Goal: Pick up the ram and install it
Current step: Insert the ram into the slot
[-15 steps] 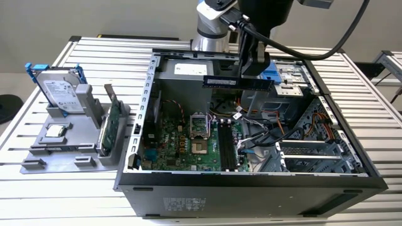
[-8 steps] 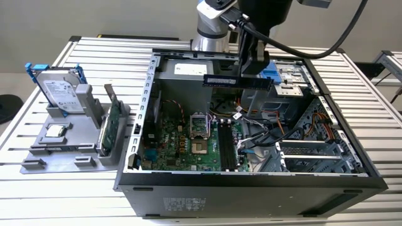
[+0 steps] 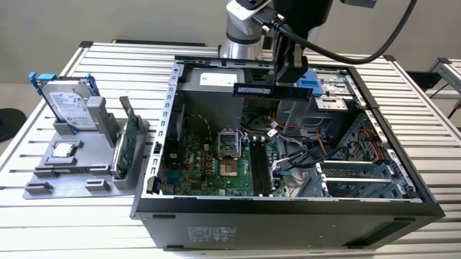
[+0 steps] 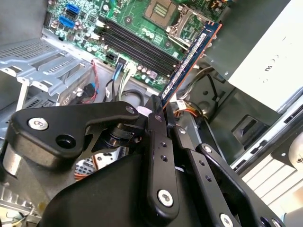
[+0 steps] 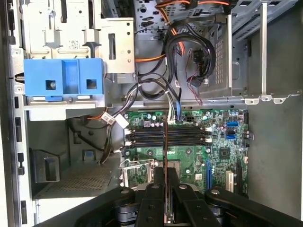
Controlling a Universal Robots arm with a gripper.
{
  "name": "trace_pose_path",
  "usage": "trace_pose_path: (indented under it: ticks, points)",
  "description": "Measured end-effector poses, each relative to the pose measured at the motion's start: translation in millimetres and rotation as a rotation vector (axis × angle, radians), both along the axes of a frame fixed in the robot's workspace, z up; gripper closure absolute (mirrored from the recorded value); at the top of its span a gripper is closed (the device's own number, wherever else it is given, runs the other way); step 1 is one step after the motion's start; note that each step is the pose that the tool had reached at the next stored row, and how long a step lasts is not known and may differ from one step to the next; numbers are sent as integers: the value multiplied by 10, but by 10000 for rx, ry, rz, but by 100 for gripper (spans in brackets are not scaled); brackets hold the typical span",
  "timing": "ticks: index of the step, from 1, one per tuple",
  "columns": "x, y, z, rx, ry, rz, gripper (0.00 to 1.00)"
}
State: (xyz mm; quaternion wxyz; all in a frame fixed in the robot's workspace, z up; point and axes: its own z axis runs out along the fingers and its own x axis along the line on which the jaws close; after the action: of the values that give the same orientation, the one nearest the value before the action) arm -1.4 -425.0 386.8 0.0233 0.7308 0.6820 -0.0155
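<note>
Here's the gripper (image 3: pixel 290 80) up over the open computer case (image 3: pixel 288 216), fingers pinched tight on the ram (image 3: pixel 272 90). The stick hangs level in the air near the case's far wall, well above the motherboard (image 3: pixel 209 162). In the second wrist view the ram (image 4: pixel 191 59) juts out past the fingertips (image 4: pixel 157 124). In the first wrist view the ram (image 5: pixel 165 142) shows edge-on, lined across the memory slots (image 5: pixel 189 135). Off at the exterior view's left, a hard drive (image 3: pixel 68 105) and a green card (image 3: pixel 126 148) stand on a gray tray (image 3: pixel 68 175)
</note>
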Motion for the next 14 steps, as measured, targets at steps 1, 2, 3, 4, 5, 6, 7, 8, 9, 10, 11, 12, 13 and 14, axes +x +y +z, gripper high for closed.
trace_pose_path:
  ticks: [1,2,3,4,5,6,7,8,9,10,11,12,13,14]
  points:
    - [0,8,-2,0,0,0,100]
    - [1,15,-3,-1,0,0,100]
    - [1,22,-4,-1,0,0,100]
    - [1,30,-6,-2,0,0,100]
    - [2,35,-7,-1,0,0,100]
    - [2,40,-9,0,0,1,100]
    - [2,45,-11,0,0,1,100]
    - [2,51,-13,-1,0,0,100]
    - [2,55,-14,-1,0,1,100]
    - [2,58,-15,-1,0,1,100]
    - [2,58,-16,0,0,1,100]
    - [2,58,-16,0,0,1,100]
    - [2,58,-16,-1,0,0,100]
    - [2,58,-19,-1,0,0,100]
